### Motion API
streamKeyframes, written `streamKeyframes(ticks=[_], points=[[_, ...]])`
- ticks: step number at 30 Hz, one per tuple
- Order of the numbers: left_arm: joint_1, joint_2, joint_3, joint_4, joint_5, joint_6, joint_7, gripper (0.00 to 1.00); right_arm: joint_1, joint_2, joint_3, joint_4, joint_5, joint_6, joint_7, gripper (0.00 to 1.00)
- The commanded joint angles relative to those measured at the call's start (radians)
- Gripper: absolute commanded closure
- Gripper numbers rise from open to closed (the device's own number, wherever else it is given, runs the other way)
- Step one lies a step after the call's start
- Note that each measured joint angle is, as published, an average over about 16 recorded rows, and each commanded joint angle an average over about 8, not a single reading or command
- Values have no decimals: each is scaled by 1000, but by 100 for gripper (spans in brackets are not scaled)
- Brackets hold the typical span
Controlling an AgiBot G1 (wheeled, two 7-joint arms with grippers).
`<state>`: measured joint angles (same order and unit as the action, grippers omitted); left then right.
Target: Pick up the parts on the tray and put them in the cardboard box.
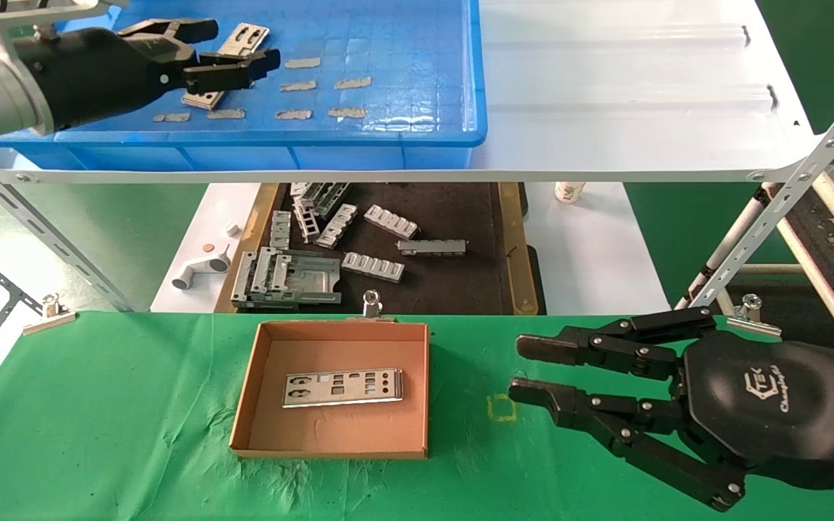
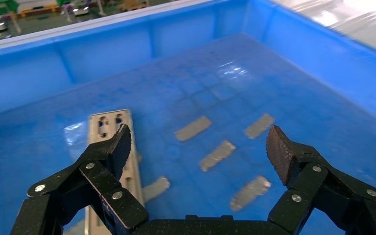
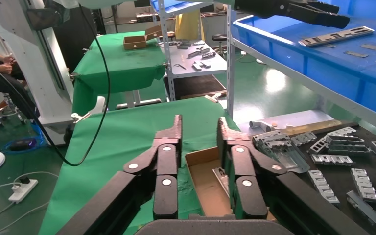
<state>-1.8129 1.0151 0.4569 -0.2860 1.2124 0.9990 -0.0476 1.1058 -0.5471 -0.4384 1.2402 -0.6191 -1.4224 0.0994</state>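
Observation:
On the upper shelf stands the blue tray (image 1: 316,137) (image 2: 103,49). One silver part (image 1: 247,36) (image 2: 108,125) lies flat on its floor. My left gripper (image 1: 243,45) (image 2: 199,134) hangs open just above the tray floor, one finger over the part's edge and nothing held. The cardboard box (image 1: 330,434) (image 3: 203,181) sits on the green cloth with another part (image 1: 342,388) (image 3: 221,177) lying flat in it. My right gripper (image 1: 525,373) (image 3: 199,122) is open and empty over the cloth, to the right of the box.
Several grey tape scraps (image 1: 316,87) dot the tray floor. Below the shelf, a black-lined tray (image 1: 453,289) holds ribbed grey brackets (image 1: 373,266). Slanted shelf struts (image 1: 772,224) stand at right and left. A metal clip (image 1: 371,304) sits at the box's far wall.

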Motion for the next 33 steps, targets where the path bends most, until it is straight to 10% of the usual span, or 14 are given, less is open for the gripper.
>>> streamKeyframes(ticks=[1, 21, 33], points=[[-37, 21, 12, 61, 22, -17, 7, 0, 0, 0, 0, 0, 0, 0, 0, 100], [-99, 109, 20, 258, 44, -238, 70, 4, 0, 0, 0, 0, 0, 0, 0, 100], [-96, 126, 13, 282, 34, -259, 61, 79, 0, 0, 0, 0, 0, 0, 0, 100]])
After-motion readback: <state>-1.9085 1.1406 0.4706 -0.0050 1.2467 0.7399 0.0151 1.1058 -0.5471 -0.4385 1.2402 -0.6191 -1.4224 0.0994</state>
